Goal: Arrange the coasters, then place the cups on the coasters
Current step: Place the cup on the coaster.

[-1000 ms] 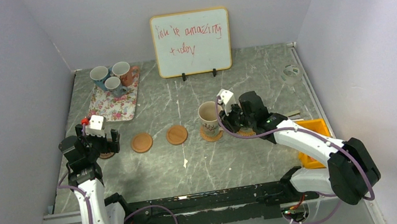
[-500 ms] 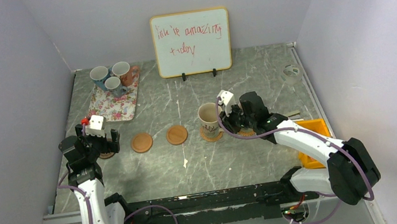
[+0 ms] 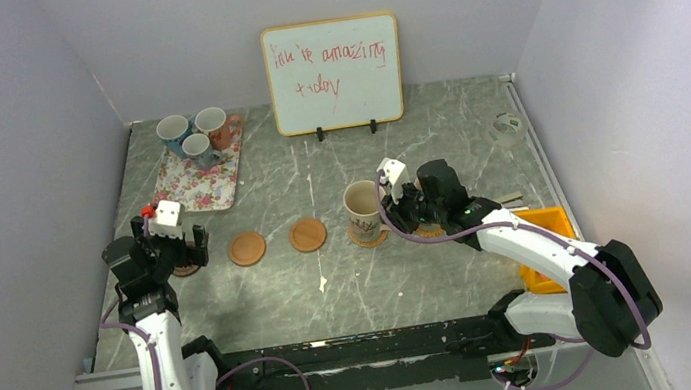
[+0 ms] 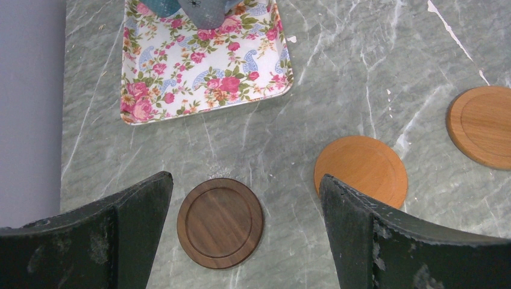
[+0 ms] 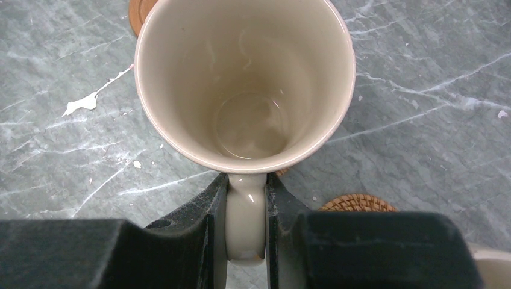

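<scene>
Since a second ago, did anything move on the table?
Nothing visibly changed. The right pincer stays shut on the handle of the cream cup, and the left pincer stays open above the dark brown coaster.

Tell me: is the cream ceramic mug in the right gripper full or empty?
Empty. The right wrist view looks down into the cream ceramic mug and shows its bare glazed bottom.
</scene>
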`<state>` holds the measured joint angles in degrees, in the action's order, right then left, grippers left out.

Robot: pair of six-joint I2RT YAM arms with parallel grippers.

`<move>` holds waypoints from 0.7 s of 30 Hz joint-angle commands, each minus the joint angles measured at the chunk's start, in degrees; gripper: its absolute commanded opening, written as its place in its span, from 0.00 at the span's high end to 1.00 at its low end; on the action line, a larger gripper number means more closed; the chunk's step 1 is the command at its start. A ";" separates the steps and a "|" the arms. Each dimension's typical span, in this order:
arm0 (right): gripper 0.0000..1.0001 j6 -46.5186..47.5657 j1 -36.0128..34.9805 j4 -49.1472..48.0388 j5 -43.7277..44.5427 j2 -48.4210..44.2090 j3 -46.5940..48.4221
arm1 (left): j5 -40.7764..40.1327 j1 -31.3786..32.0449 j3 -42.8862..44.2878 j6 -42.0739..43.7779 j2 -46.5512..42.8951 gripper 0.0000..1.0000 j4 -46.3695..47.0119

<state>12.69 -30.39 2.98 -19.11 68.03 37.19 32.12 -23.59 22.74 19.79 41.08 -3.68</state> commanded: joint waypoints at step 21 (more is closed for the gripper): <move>0.74 2.42 0.41 -7.75 -2.19 -1.85 1.56 | 0.99 -0.31 0.12 -0.02 -0.49 0.04 1.92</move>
<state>14.06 -30.20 3.07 -19.09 68.03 37.17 32.14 -23.59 22.74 19.81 41.08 -3.68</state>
